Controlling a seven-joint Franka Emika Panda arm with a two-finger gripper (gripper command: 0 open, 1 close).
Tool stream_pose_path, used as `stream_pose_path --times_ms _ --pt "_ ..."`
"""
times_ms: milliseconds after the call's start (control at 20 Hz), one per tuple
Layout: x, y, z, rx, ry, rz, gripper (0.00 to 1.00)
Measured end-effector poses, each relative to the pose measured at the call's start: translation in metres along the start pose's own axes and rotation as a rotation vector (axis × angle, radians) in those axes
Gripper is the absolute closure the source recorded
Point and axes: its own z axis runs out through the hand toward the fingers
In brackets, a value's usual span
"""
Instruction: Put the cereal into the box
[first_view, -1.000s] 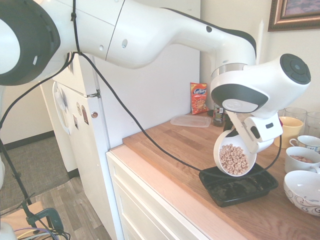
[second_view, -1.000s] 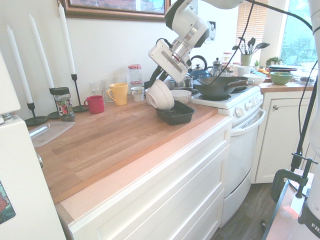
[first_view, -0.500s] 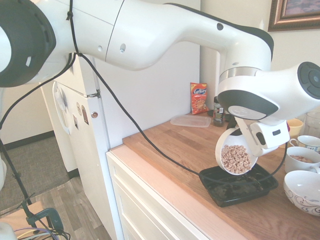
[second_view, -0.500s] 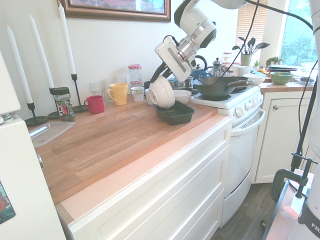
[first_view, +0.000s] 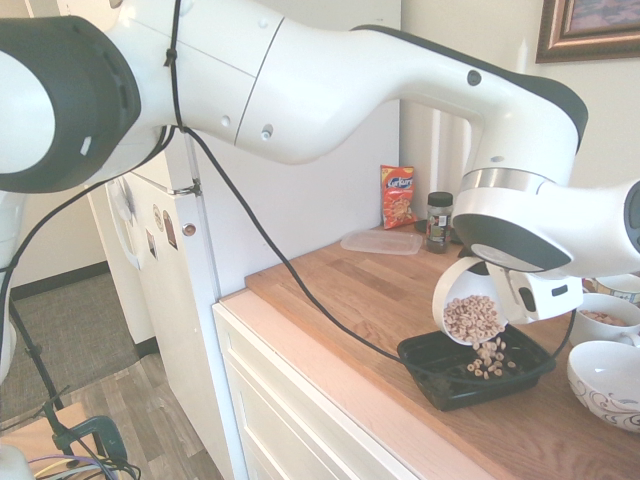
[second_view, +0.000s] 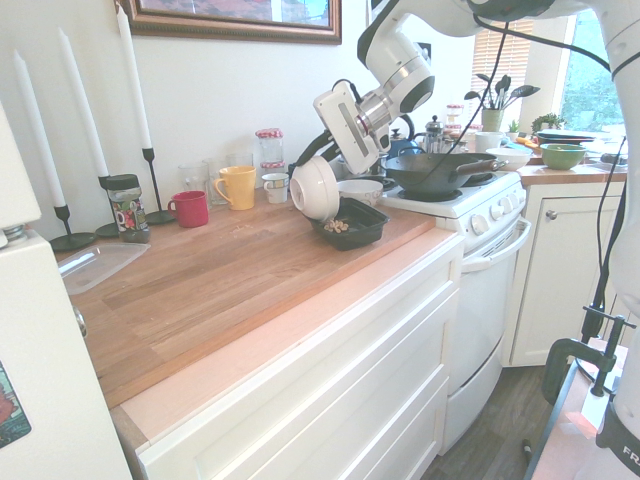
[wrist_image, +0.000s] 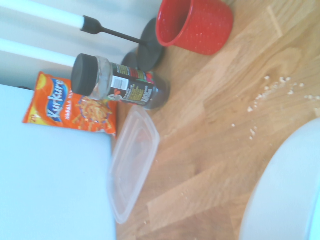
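Tan cereal (first_view: 472, 318); black box (first_view: 440, 390); white bowl (second_view: 313, 188); red mug (wrist_image: 194, 24); orange snack bag (wrist_image: 70, 106).

So the white bowl (first_view: 468, 305) got tipped a little further over than a second ago, its mouth still facing mostly sideways over the box (first_view: 478, 371). The tool (second_view: 318, 160) holding it dropped lower and swung a bit toward the stove side, with the wrist angled more steeply. Biggest change: the cereal (first_view: 488, 360) is actually spilling out now, a stream of rings falling from the bowl's lip, and a small pile sits in the box (second_view: 352, 224) that was bare before. Less cereal shows inside the bowl.
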Motion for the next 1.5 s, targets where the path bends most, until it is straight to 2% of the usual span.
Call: stream_pose_path --times_ms 350,600,1150,1500 --pt "0.006 -0.004 0.000 0.012 0.002 -0.010 1.00" --pt "0.004 -0.008 -0.005 0.087 -0.034 -0.019 1.00" --pt "0.010 0.001 -0.030 0.156 -0.063 -0.011 1.00" --pt "0.009 0.005 -0.027 0.186 -0.084 -0.001 1.00"
